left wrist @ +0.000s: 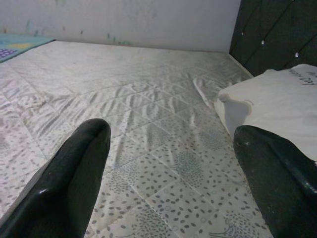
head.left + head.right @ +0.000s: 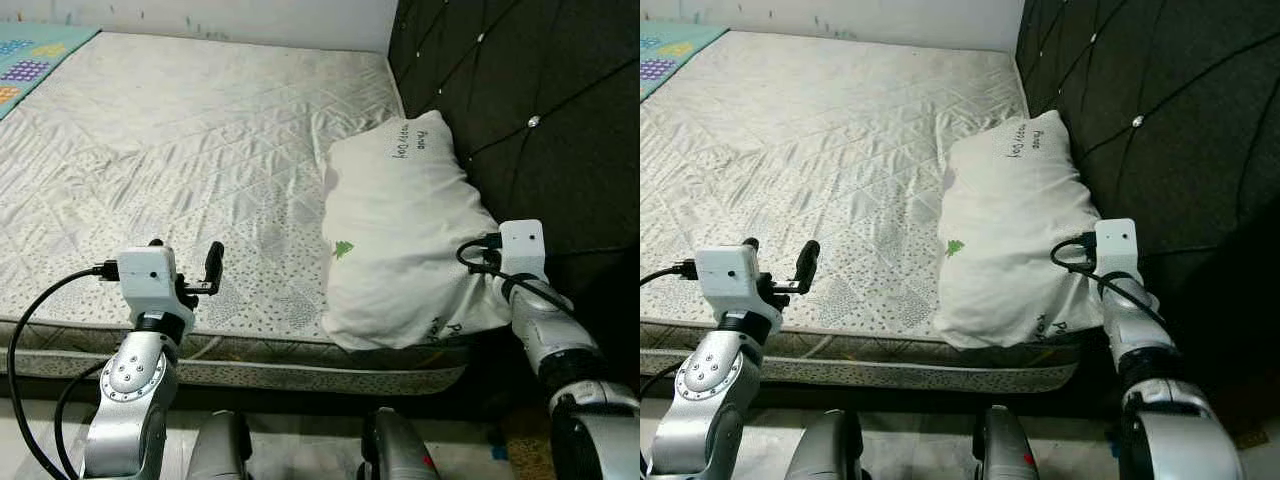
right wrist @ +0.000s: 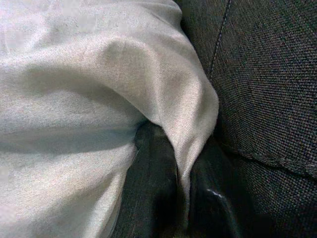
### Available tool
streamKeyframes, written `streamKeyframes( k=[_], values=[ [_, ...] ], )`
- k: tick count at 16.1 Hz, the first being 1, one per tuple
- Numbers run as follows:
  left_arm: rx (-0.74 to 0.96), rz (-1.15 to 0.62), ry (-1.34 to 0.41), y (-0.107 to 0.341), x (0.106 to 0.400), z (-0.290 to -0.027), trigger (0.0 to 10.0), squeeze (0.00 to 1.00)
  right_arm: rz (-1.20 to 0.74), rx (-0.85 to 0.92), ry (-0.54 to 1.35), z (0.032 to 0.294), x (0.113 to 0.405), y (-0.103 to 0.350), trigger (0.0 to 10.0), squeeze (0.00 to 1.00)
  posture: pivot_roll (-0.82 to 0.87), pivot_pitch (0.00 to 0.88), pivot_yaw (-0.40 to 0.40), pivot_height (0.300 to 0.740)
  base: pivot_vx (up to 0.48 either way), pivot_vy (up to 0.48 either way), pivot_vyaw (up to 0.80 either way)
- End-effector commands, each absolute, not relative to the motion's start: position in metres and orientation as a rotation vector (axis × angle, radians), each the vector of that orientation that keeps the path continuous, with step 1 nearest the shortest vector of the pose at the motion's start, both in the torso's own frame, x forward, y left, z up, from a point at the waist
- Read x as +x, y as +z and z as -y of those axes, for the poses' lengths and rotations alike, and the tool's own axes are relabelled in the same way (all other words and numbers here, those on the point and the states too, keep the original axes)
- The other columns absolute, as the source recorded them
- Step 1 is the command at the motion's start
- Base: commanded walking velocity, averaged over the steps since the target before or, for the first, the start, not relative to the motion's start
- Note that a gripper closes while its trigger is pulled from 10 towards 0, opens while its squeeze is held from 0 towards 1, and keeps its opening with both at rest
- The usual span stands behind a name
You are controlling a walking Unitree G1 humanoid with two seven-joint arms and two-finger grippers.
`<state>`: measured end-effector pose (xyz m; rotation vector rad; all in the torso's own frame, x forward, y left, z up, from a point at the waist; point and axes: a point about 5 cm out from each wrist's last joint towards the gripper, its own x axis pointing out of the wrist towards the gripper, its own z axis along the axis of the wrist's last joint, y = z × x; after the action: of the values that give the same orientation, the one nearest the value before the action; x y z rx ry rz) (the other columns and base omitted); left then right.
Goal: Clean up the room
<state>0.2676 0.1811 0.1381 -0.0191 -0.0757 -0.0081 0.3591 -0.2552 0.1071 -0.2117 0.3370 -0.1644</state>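
A white pillow [image 2: 400, 230] with small printed text and a green tree mark lies on the right side of the bare mattress [image 2: 180, 150], its right edge against the black headboard. My right gripper [image 3: 178, 144] is at the pillow's near right corner, shut on a fold of the pillow's fabric, with the black fingers [image 3: 153, 188] on either side of the fold. My left gripper [image 2: 185, 255] hovers open over the mattress near its front edge, left of the pillow, with nothing between its fingers [image 1: 74, 173].
The tufted black headboard [image 2: 540, 100] runs along the right side of the bed. A patterned teal play mat [image 2: 30, 60] lies at the far left corner, and a pale wall [image 2: 250, 15] is behind the bed. The mattress's front edge [image 2: 250, 350] is just before me.
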Motion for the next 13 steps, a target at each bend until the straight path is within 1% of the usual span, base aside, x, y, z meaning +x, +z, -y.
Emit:
streamKeyframes(
  k=[1, 2, 3, 4, 5, 6, 10, 13],
  values=[
    [-0.004, 0.086, -0.014, 0.141, 0.269, -0.181, 10.0, 0.00, -0.250, -0.244, -0.220, 0.269, 0.366, 0.132, 0.0, 0.00, 0.00, 0.054, -0.056, 0.635, 0.000, 0.000, 0.00],
    [-0.004, 0.087, -0.014, 0.141, 0.269, -0.181, 10.0, 0.00, -0.279, -0.250, -0.206, 0.268, 0.367, 0.129, 0.0, 0.00, 0.00, 0.054, -0.056, 0.635, 0.000, 0.000, 0.00],
    [-0.005, 0.088, -0.014, 0.141, 0.268, -0.180, 10.0, 0.00, -0.300, -0.261, -0.173, 0.264, 0.367, 0.125, 4.1, 0.00, 0.00, 0.054, -0.056, 0.635, 0.000, 0.000, 0.00],
    [-0.006, 0.088, -0.014, 0.141, 0.268, -0.180, 10.0, 0.00, -0.308, -0.269, -0.145, 0.259, 0.367, 0.121, 10.0, 0.00, 0.00, 0.054, -0.056, 0.635, 0.000, 0.000, 0.00],
    [-0.009, 0.089, -0.014, 0.141, 0.267, -0.179, 10.0, 0.00, -0.306, -0.265, -0.116, 0.254, 0.366, 0.117, 10.0, 0.00, 0.00, 0.052, -0.061, 0.635, 0.000, 0.000, 0.00],
    [-0.010, 0.089, -0.014, 0.141, 0.267, -0.179, 10.0, 0.00, -0.300, -0.246, -0.114, 0.253, 0.366, 0.116, 10.0, 1.00, 0.00, 0.052, -0.061, 0.635, 0.000, 0.000, 0.00],
    [-0.032, 0.099, -0.023, 0.141, 0.267, -0.177, 10.0, 0.00, -0.208, -0.233, -0.160, 0.251, 0.364, 0.120, 10.0, 1.00, 0.00, 0.054, -0.059, 0.635, 0.000, 0.000, 0.00],
    [-0.036, 0.096, -0.028, 0.140, 0.266, -0.174, 10.0, 0.00, -0.131, -0.267, -0.209, 0.254, 0.364, 0.130, 10.0, 1.00, -0.01, 0.059, -0.056, 0.635, 0.000, 0.000, 0.00]
  ],
)
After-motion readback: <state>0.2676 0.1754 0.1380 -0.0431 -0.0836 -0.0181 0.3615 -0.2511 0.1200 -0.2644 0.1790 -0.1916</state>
